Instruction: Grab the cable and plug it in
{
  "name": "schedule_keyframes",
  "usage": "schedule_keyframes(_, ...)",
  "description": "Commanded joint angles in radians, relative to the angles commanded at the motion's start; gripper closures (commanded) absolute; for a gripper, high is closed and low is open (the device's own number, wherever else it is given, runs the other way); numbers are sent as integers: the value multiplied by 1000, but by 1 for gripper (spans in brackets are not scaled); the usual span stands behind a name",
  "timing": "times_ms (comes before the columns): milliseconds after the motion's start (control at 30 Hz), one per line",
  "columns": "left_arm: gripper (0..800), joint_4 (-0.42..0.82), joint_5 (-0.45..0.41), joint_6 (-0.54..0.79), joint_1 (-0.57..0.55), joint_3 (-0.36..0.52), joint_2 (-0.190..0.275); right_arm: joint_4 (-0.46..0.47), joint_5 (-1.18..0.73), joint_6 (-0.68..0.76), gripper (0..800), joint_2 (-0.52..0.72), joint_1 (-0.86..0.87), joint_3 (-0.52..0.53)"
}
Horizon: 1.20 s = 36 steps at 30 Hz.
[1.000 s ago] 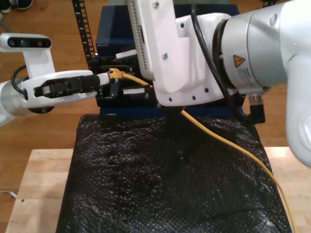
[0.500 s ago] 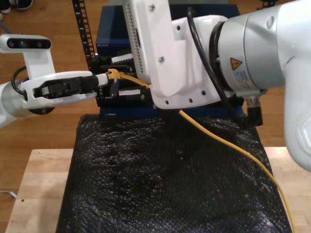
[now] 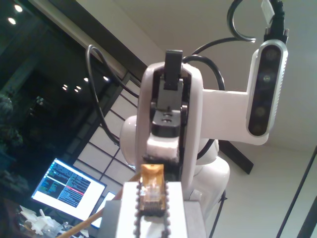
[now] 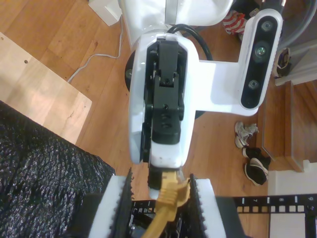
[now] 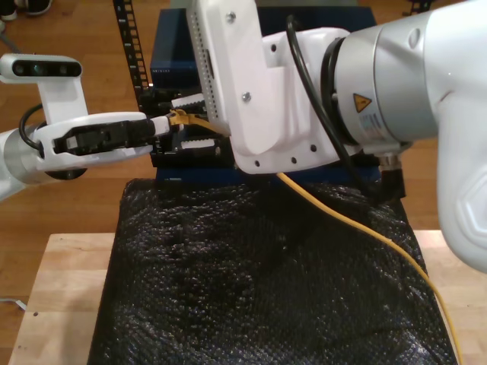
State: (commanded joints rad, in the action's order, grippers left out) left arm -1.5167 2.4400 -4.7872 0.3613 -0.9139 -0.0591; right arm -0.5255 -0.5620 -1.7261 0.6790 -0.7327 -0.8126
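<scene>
The cable point(image 5: 358, 228) is thin and yellow-orange, running from the exterior view's lower right across the mat and under the big white arm. Its plug point(image 5: 179, 116) sits at the tips of my first gripper point(image 5: 171, 120), which reaches in from the exterior view's left. The first wrist view shows that gripper point(image 3: 152, 186) shut on the clear plug point(image 3: 151, 191). My second gripper point(image 5: 189, 122), on the big arm, stands open with its toothed pads point(image 4: 195, 208) either side of the cable's boot point(image 4: 169, 201), just behind the plug.
A black bubble-wrap mat point(image 5: 251, 289) covers the wooden table point(image 5: 61, 289). Behind it stand a blue box point(image 5: 175, 53) and a dark panel point(image 5: 183, 156) on the floor. A perforated rack rail point(image 5: 129, 38) rises at the back.
The big arm with my second gripper has shifted toward the exterior view's left and tilted, covering more of the cable near the plug. My first gripper has stayed put with the plug.
</scene>
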Motion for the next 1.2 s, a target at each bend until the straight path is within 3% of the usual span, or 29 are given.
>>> schedule_keyframes(700, 778, 3, 18, -2, -3, 0, 0, -2, 26, 2, 594, 2, 0, 5)
schedule_keyframes(1200, 779, 3, 18, 0, -17, 0, 0, -2, 26, 2, 607, 2, -6, 6)
